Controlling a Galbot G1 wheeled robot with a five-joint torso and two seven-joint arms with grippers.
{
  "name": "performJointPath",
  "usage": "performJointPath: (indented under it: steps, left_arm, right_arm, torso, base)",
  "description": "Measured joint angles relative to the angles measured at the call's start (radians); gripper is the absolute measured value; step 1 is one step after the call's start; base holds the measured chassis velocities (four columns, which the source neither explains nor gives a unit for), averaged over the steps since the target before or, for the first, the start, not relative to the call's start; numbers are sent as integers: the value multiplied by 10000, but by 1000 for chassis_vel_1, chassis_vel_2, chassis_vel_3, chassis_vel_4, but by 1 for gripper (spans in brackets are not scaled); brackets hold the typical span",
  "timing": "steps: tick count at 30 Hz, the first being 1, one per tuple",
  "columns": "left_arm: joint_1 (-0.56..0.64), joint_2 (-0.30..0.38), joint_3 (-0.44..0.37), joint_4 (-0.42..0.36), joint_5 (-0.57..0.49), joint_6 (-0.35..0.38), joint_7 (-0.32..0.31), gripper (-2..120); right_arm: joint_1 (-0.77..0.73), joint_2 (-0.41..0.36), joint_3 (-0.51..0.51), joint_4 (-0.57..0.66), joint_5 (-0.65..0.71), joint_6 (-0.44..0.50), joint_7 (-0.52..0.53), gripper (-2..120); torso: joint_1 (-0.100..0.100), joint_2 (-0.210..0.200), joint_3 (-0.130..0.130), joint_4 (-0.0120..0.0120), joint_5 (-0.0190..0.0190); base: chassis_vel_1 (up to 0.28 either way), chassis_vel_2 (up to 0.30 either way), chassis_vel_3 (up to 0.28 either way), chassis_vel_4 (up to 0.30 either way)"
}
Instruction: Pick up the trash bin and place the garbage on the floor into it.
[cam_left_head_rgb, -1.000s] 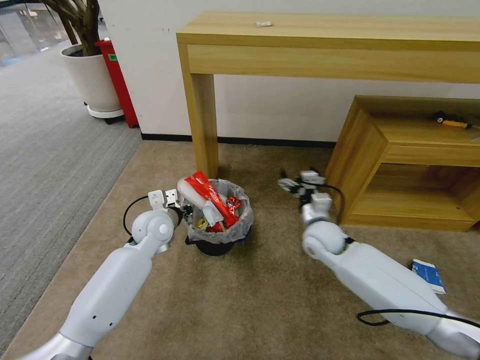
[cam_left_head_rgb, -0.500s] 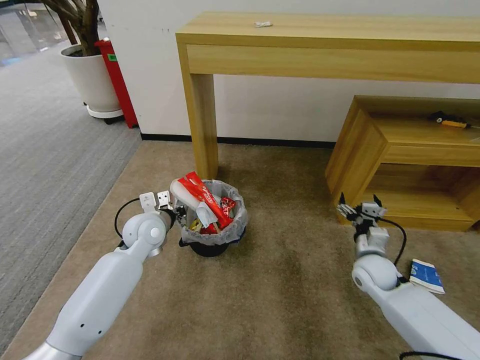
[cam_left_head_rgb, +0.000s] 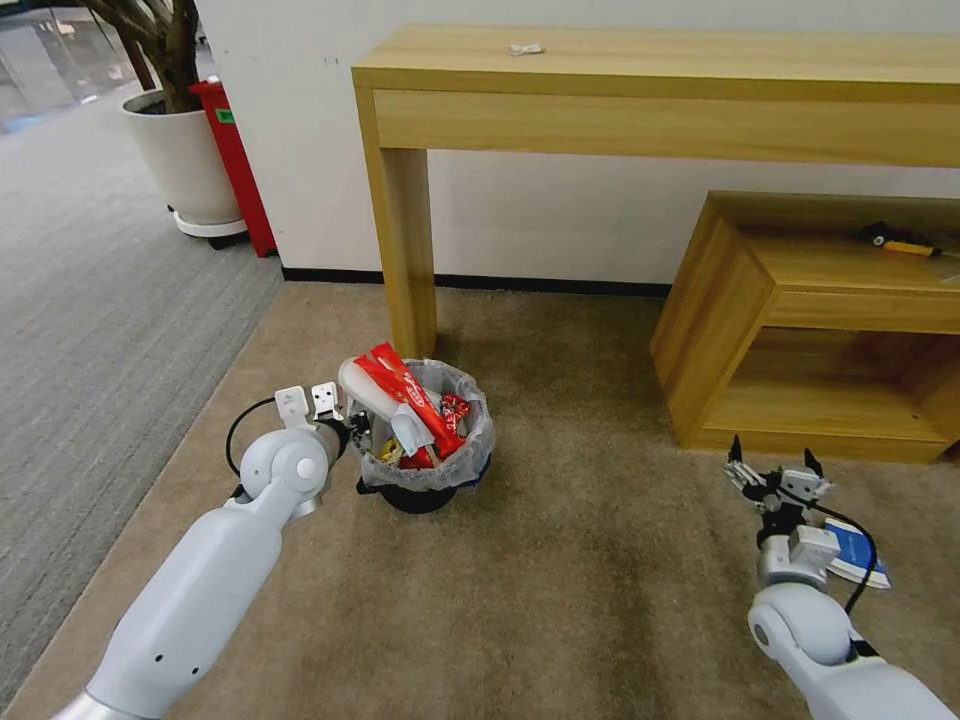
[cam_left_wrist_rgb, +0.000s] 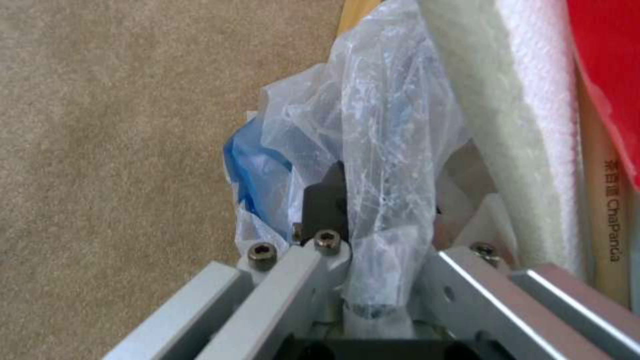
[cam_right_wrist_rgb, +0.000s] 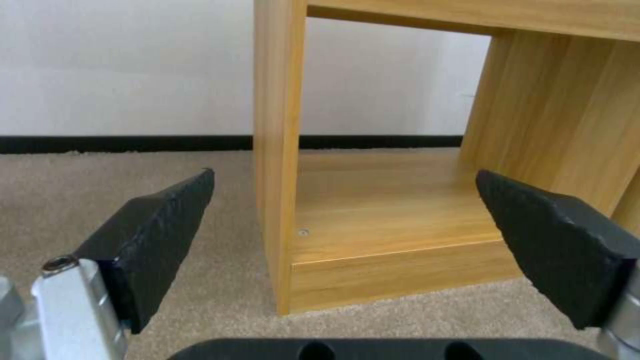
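right claw (cam_left_head_rgb: 778, 478) has swung from beside the low cabinet, back to the near right; jaws wide, empty, just beside the blue-white carton (cam_left_head_rgb: 855, 550) flat on the floor (cam_left_head_rgb: 560, 600), long axis running away from the robot. judging by that, carton's next. left claw (cam_left_head_rgb: 352, 432) clamped on the bag-lined rim of the trash bin (cam_left_head_rgb: 430, 440), upright, near the worktop leg (cam_left_head_rgb: 405, 250), slipper and red wrappers poking up-left.

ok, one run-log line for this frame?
left gripper: shut on trash bin rim | right gripper: open, empty, above carpet | blue-white carton: on carpet
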Motion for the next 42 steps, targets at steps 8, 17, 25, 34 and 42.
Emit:
performJointPath:
  steps: [8,17,25,34,42]
  left_arm:
    - [53,52,-26,-56,-20,-12,-32,0]
    - [48,43,-34,-58,-18,-29,-25,0]
    - [80,15,-21,-101,-8,-31,-35,0]
    - [128,25,-32,-178,-13,-29,-77,0]
    - [40,25,-49,-201,-97,-14,-168,0]
  right_arm:
    - [-7,98,5,29,-85,185,-132,98]
    - [-92,114,-6,93,-156,266,-178,96]
    - [-122,200,-99,88,-261,352,-182,96]
    - [-200,219,-181,119,-303,403,-221,96]
    - [-395,260,-93,119,-337,536,-360,95]
  torso:
    - [2,0,2,1,3]
    - [2,1,1,-2,3]
    - [2,0,1,-3,2]
    - [2,0,1,2,0]
    - [2,0,1,0,0]
  base:
    - [-80,-71,96,97]
    - [-223,-230,224,210]
    - [-241,-246,240,237]
    - [-101,-110,113,112]
    - [-122,-98,135,112]
